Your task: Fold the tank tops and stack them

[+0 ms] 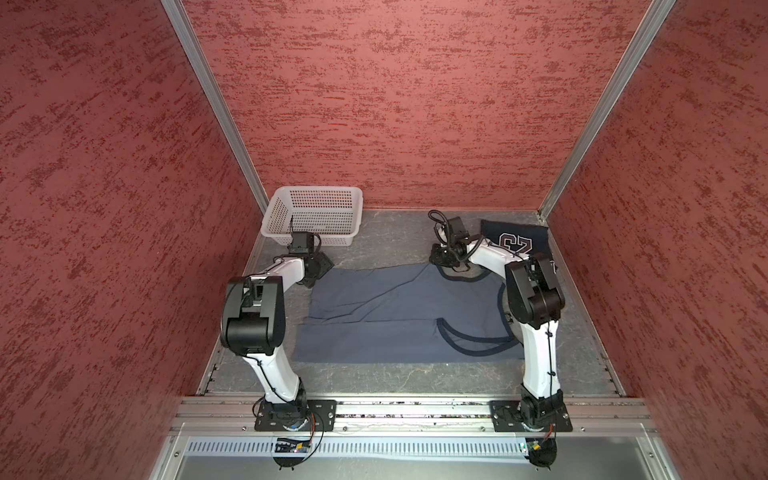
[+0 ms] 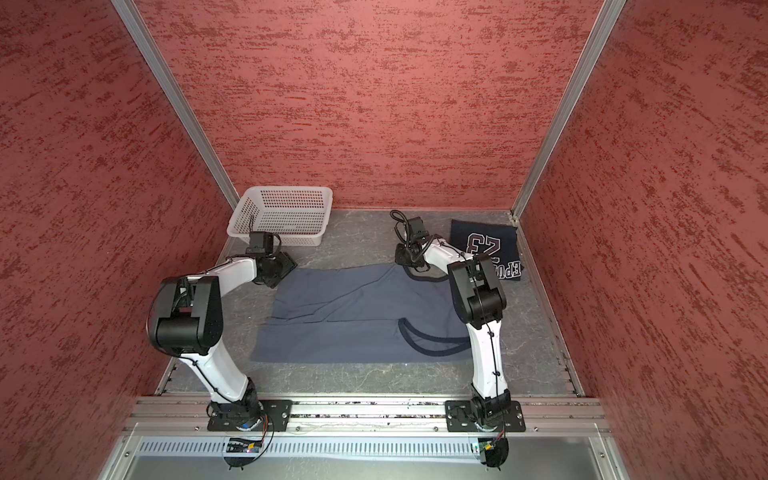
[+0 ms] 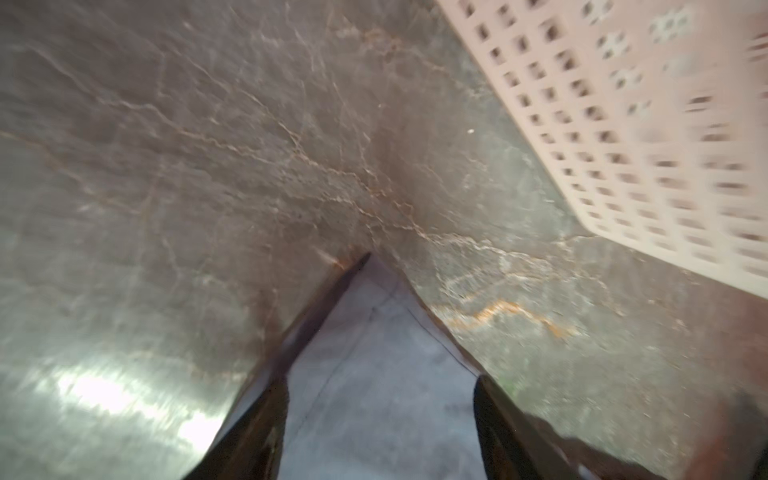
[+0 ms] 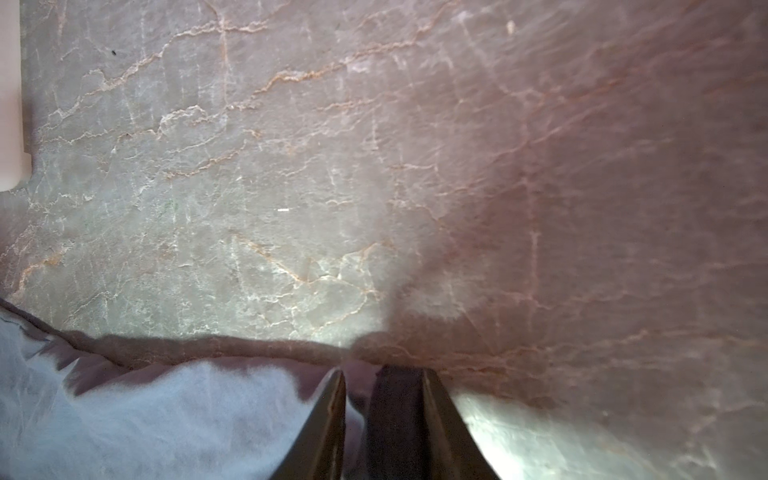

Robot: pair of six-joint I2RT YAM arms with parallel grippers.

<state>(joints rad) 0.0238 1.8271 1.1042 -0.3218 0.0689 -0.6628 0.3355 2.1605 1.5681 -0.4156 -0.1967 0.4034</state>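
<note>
- The grey-blue tank top (image 1: 386,316) is lying flat across the middle of the table (image 1: 395,245), with its hem pointing to the left edge and its straps to the right edge.
- The navy "23" tank top (image 1: 519,241) is sitting folded in the far right corner, which is probably where the stack is going.
- As I judge it, you are taking hold of the far long edge so as to fold it toward the near edge.
- Your left gripper (image 3: 382,380) is standing with its jaws released, straddling the far hem corner. The cloth is lying between them, but nothing is pinching it.
- Be lowering until both jaws are bracketing the stitched hem before closing, so you are catching every layer.
- Your right gripper (image 4: 384,374) is closing its jaws on the dark-trimmed strap at the far edge. Be checking that the grip is taking grey cloth as well as trim, since a trim-only hold is likely to be stretching and slipping.
- Be lifting both ends together, only just clear of the table. Be holding the edge taut between them, or the middle will be sagging and creasing.
- The white perforated basket (image 1: 322,190) is sitting in the far left corner, near your left wrist. Be steering that arm clear of it.
</note>
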